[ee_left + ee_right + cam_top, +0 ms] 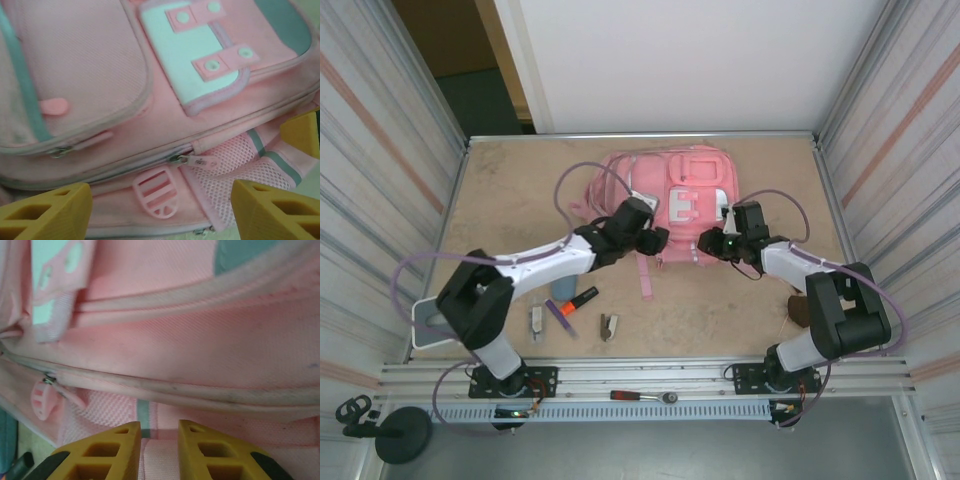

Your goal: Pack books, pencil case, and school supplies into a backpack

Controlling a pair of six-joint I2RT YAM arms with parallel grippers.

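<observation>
The pink backpack [672,200] lies flat at the back middle of the table. My left gripper [655,241] hovers at its near edge, open, with its yellow fingers [45,212] wide apart over a zipper pull [200,161] and a pink plastic loop [156,196]. My right gripper [708,243] is at the near right edge, its jaws partly open and closing towards a pink webbing strap [160,460]. An orange-and-black highlighter [578,300], a purple pen [560,318], a silvery clear piece [536,320] and a grey-brown clip [608,326] lie front left. The slate-blue pencil case [563,288] peeks from under the left arm. A brown book [800,308] lies partly under the right arm.
A grey flat tray [425,318] sits at the far left front. On the front rail lies a red-handled metal tool [642,396]. Corrugated walls close in both sides. A loose pink strap [645,275] trails from the backpack toward the front.
</observation>
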